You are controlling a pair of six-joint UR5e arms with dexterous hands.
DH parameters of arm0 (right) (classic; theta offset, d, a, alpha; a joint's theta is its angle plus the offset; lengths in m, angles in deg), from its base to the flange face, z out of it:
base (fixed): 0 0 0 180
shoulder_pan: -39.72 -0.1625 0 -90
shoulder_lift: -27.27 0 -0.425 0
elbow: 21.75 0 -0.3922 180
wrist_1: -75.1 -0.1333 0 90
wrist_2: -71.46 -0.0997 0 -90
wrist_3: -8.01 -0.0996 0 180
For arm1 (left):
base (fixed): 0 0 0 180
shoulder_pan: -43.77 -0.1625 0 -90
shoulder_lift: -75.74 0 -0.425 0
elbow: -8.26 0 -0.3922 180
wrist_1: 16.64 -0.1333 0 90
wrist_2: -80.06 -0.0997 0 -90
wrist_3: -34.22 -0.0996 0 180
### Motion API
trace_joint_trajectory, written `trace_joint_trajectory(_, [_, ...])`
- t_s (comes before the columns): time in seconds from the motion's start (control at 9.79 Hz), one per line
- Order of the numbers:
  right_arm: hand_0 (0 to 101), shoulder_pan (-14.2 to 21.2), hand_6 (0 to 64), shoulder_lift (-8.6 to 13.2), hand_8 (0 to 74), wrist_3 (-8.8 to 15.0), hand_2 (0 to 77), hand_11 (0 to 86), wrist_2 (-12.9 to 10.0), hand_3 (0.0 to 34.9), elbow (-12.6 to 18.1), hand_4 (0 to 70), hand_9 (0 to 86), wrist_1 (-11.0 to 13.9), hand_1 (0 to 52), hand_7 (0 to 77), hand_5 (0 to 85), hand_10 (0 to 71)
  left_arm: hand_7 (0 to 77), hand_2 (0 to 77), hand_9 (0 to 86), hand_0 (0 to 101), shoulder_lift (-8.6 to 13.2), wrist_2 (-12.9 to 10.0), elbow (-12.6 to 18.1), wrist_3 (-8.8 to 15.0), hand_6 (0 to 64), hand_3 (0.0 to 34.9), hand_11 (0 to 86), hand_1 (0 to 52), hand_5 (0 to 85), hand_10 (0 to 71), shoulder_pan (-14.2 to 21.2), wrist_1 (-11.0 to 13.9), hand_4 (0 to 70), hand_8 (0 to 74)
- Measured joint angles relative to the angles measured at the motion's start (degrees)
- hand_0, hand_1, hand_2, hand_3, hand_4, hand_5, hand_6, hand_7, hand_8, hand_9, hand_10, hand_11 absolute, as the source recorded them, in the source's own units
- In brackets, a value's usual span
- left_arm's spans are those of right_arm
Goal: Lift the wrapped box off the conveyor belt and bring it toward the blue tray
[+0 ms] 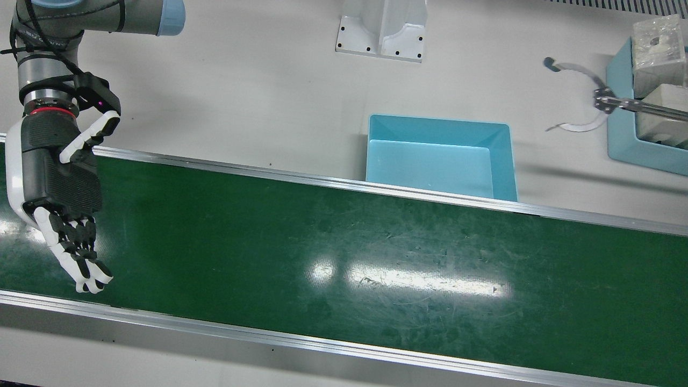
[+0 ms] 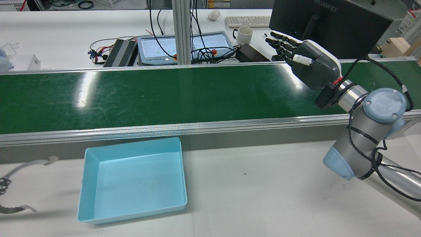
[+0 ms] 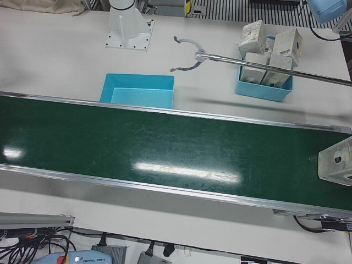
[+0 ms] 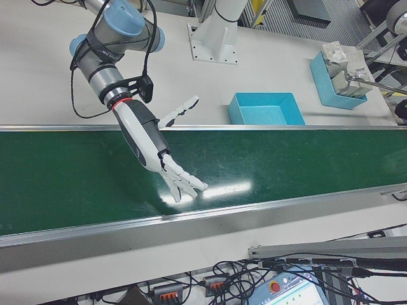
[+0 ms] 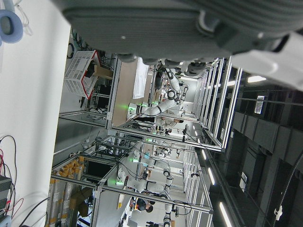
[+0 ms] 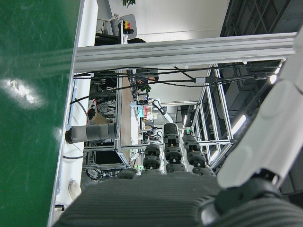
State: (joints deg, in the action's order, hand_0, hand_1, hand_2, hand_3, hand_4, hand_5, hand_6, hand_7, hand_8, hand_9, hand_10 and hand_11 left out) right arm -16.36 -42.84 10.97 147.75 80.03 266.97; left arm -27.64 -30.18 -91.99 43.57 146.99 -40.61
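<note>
Right robot hand (image 1: 62, 204) hangs over the conveyor belt (image 1: 344, 252), fingers spread, holding nothing; wrapped box (image 3: 336, 161) sits far down-belt.

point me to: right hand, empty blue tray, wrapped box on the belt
right hand (image 1: 62, 185): front view, on the dark palm.
empty blue tray (image 2: 133, 179): rear view, on its bare floor.
wrapped box (image 3: 337, 161): left-front view, on its visible face at the belt's edge.

Bright overhead light; white glare patches on conveyor belt (image 1: 344, 258); sharp focus, soft shadows.
</note>
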Motion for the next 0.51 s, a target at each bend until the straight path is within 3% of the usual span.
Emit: trace_joint_trajectory(0.51, [38,-0.06,5.5,-0.16,9.3,-0.05,5.5,1.1,0.05,0.0,0.61,9.8,9.3,0.05,4.4,15.8,8.7,0.0,0.5,0.5,0.5,0,0.00,0.00,0.00,0.00,0.5,0.0,0.5,0.0,1.1,0.0,0.00,0.00,0.0,0.5])
